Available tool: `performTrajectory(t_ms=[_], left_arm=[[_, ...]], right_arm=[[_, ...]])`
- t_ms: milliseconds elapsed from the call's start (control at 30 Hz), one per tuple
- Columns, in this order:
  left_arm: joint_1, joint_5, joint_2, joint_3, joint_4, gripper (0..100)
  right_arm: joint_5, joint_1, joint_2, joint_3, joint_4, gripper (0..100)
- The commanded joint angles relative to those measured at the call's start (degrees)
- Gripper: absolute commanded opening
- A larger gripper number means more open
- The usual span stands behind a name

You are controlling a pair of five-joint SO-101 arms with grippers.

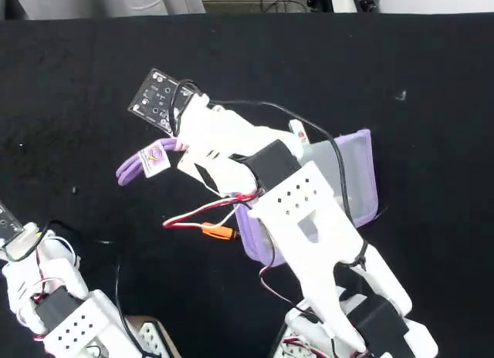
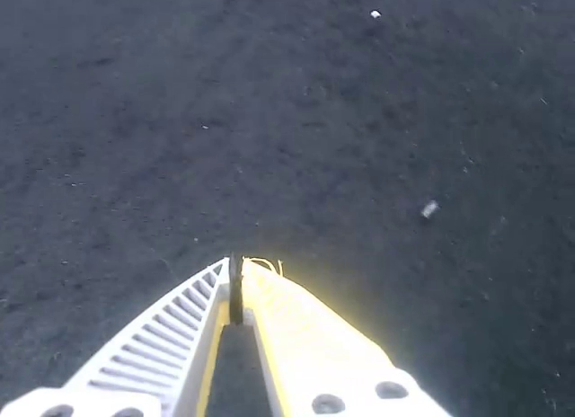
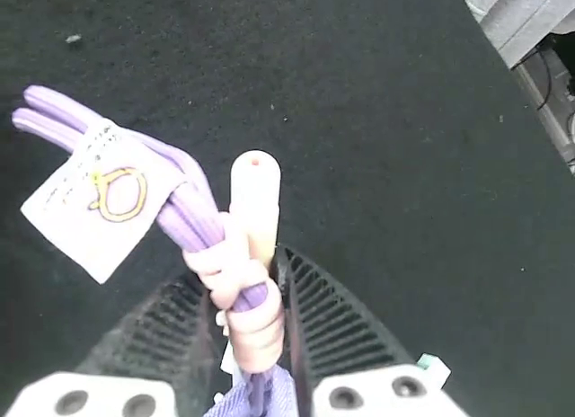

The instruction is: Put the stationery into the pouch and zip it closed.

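My right gripper (image 1: pixel 182 146) (image 3: pixel 244 266) is shut on a purple looped bundle (image 1: pixel 136 165) (image 3: pixel 184 210) with a paper tag (image 3: pixel 99 198). A pale peach stick (image 3: pixel 254 199) is pinched in alongside it. The bundle hangs above the black table, left of the pouch. The translucent purple pouch (image 1: pixel 359 177) lies mid-right, partly hidden under the right arm; I cannot tell whether its zip is open. My left gripper (image 2: pixel 235 291) is shut on nothing just above bare table, and its arm (image 1: pixel 48 295) sits at the front left corner.
The black table (image 1: pixel 93 65) spreads wide to the back and left. Red and white wires dangle from the right arm over a small orange piece beside the pouch's left end. A camera board (image 1: pixel 158 99) sticks up at the right wrist.
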Motion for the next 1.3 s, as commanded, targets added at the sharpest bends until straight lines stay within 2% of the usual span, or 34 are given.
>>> performTrajectory(t_ms=[0,267,433,767,900,1000,1200,1267], left_arm=[[1.2,-0.1,-0.3,1.4,0.4,3],[1.2,-0.1,-0.3,1.4,0.4,3],[1.2,-0.1,-0.3,1.4,0.4,3],[1.2,-0.1,-0.3,1.4,0.4,3],[1.2,-0.1,-0.3,1.4,0.4,3],[1.1,-0.1,-0.3,1.4,0.4,3],[1.1,-0.1,-0.2,1.4,0.4,3],[1.1,-0.1,-0.2,1.4,0.4,3]], right_arm=[[-0.4,1.6,-0.7,2.0,-0.8,1.1],[-0.4,8.0,12.9,14.7,-15.8,1.5],[-0.5,9.5,23.3,13.8,-21.8,1.6],[-0.5,8.4,29.7,8.0,-17.1,2.4],[-0.3,8.4,29.7,8.0,-17.0,15.8],[2.8,8.3,29.3,8.2,-16.4,23.9],[3.0,8.3,20.9,8.1,-7.9,24.3],[0.1,8.5,16.9,8.2,-5.2,24.3]])
